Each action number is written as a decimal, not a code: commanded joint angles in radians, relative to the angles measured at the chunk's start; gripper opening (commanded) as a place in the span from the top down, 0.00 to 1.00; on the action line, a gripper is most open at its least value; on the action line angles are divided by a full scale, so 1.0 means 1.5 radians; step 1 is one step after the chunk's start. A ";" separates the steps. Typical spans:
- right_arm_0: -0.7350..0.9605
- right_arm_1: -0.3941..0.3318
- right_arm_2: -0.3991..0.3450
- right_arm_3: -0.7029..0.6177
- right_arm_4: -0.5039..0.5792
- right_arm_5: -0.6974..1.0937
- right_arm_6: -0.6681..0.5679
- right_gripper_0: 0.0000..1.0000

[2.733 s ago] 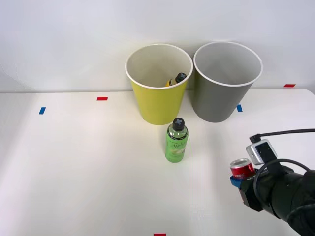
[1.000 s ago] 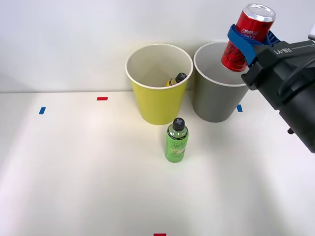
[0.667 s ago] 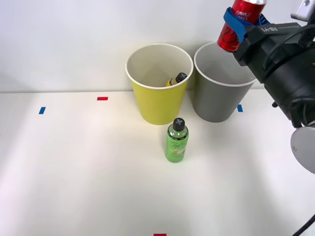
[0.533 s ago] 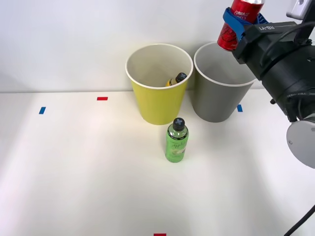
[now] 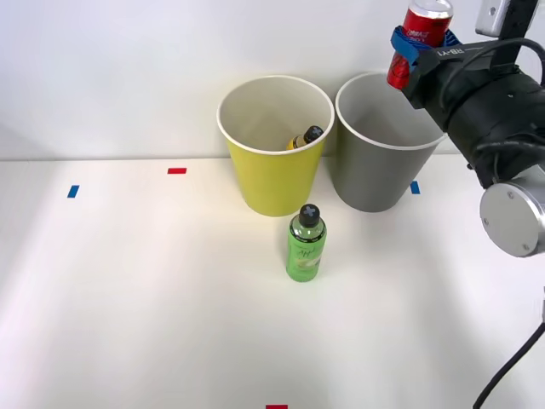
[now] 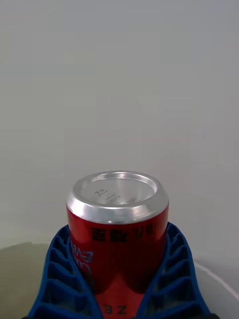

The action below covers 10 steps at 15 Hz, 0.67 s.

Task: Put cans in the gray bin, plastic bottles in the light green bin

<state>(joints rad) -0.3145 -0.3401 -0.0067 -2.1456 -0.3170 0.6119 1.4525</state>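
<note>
My right gripper (image 5: 415, 44) is shut on the red can (image 5: 419, 32), holding it nearly upright in the air above the far right rim of the gray bin (image 5: 375, 166). The wrist view shows the can (image 6: 117, 234) with its silver top, clamped between the blue ribbed fingers (image 6: 55, 279). The light green bin (image 5: 274, 175) stands left of the gray bin, touching it, with a yellowish black-capped bottle (image 5: 304, 137) inside. A small green bottle (image 5: 306, 244) with a black cap stands upright on the table in front of the light green bin.
The white table (image 5: 153, 290) carries small tape marks: red (image 5: 176, 170), blue (image 5: 72, 191), blue (image 5: 414, 187) by the gray bin, and red (image 5: 276, 406) at the front edge. A white wall rises behind the bins. My arm's dark body (image 5: 490, 111) fills the right side.
The can was lifted from low at the table's front right up above the gray bin. In the last half second it has straightened upright and shifted slightly right and down.
</note>
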 commanded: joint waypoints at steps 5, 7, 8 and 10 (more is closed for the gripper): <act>-0.074 0.011 0.000 0.122 0.065 0.000 0.004 1.00; -0.088 0.010 0.000 0.147 0.066 0.000 0.005 1.00; -0.093 0.010 0.000 0.154 0.070 0.000 0.005 1.00; -0.106 0.013 0.000 0.183 0.080 0.000 0.005 1.00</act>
<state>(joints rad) -0.4629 -0.3227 -0.0062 -1.8928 -0.2021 0.6119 1.4603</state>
